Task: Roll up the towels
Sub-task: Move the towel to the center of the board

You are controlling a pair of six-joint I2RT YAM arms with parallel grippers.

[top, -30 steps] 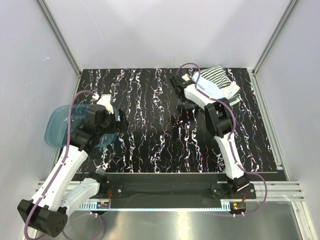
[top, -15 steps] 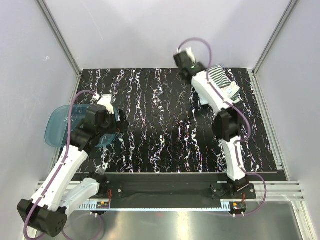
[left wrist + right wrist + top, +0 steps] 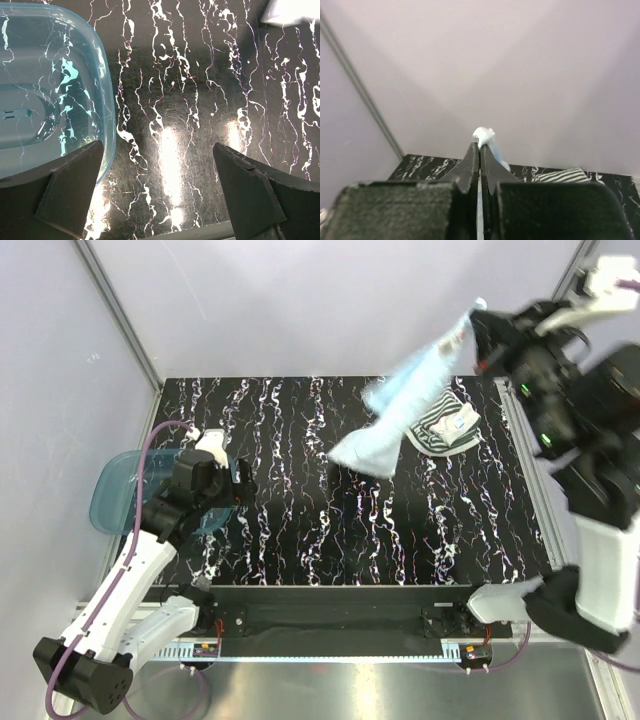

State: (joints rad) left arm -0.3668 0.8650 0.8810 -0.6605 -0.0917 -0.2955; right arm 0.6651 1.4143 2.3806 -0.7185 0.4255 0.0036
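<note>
Blue towel (image 3: 405, 405) corner nipped btwn R jaws, hanging.

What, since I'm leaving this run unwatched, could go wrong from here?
The right gripper pinches only a corner of the plain light blue cloth towel, held high, so it could slip free. It hangs twisted near the dark-and-white striped cloth towel and may land crumpled on it. The open left gripper sits beside the translucent blue plastic tub, near enough to reach over and help flatten.
</note>
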